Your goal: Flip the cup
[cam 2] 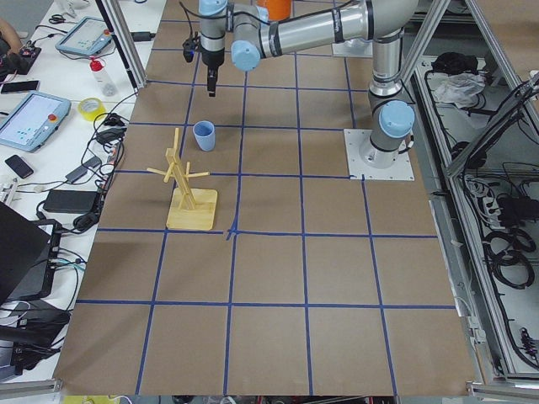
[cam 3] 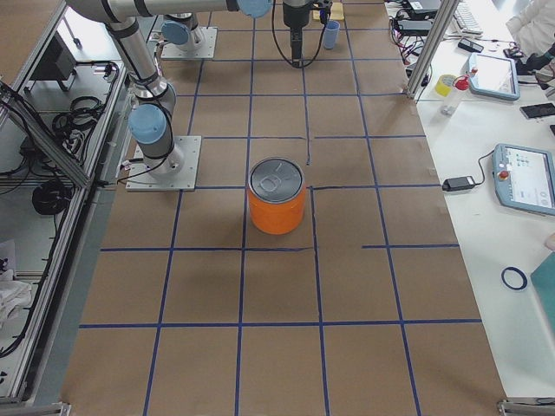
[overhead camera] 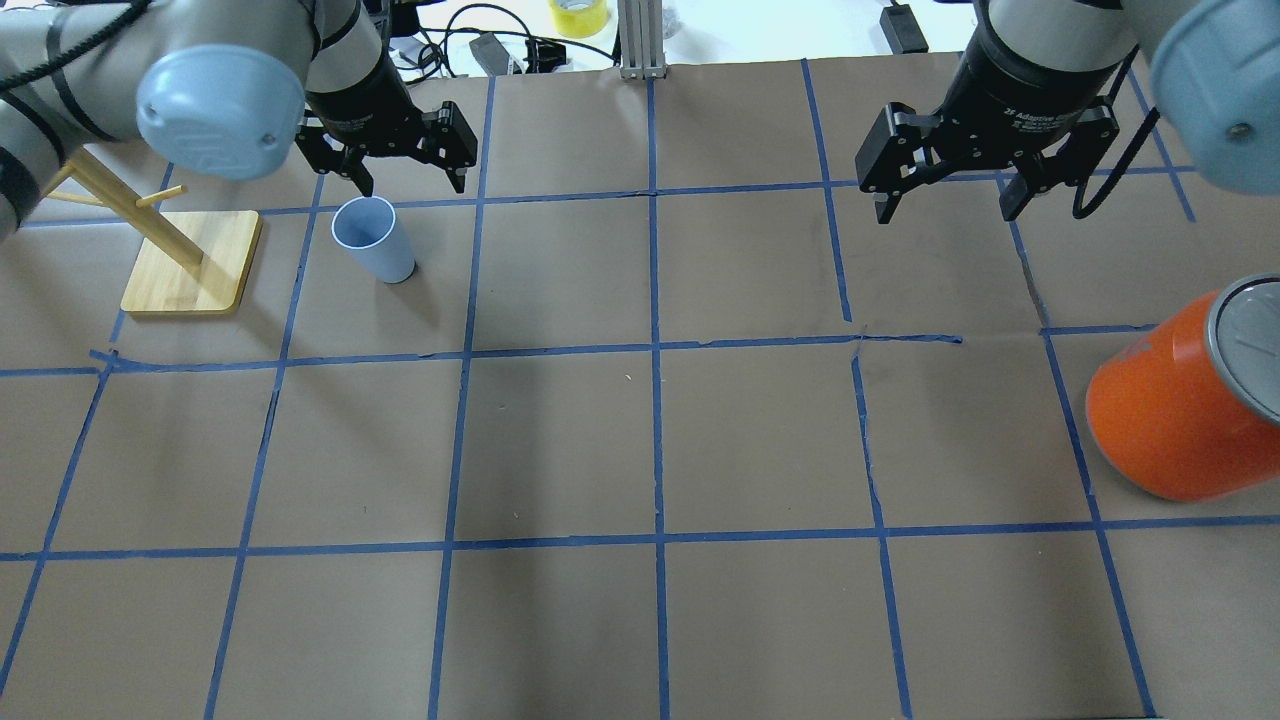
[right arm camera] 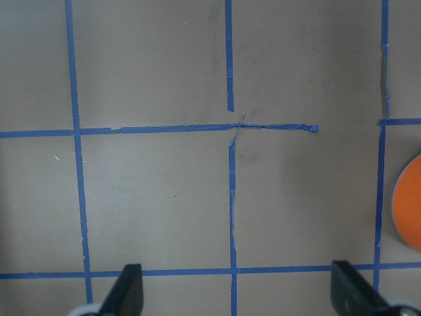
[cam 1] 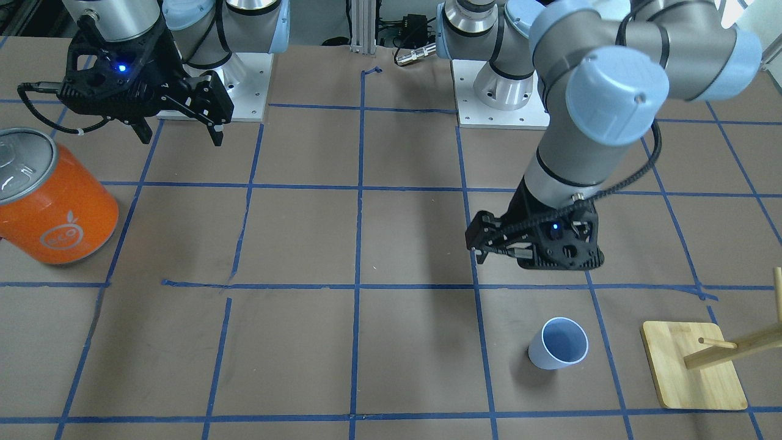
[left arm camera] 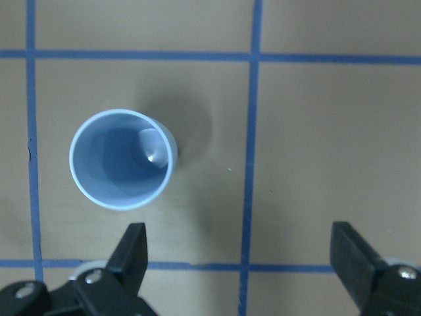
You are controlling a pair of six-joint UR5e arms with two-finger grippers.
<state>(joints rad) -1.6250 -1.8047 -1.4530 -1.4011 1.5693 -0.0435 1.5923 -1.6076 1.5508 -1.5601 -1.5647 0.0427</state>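
Tbl | cup upright, mouth up | orange can lidded | L+R jaws released

Looks forward and down from behind the robot, faces it steeply from across the table, sights along the table from far off at each end, stares straight down from close at each wrist, sharing the cup between left wrist and overhead.

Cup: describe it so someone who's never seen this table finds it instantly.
On the robot-left side of the table, find the wooden peg stand. Beside its base, near the open left gripper, stands the cup, mouth up. It is small, pale blue and tapered, unlike the big orange can.
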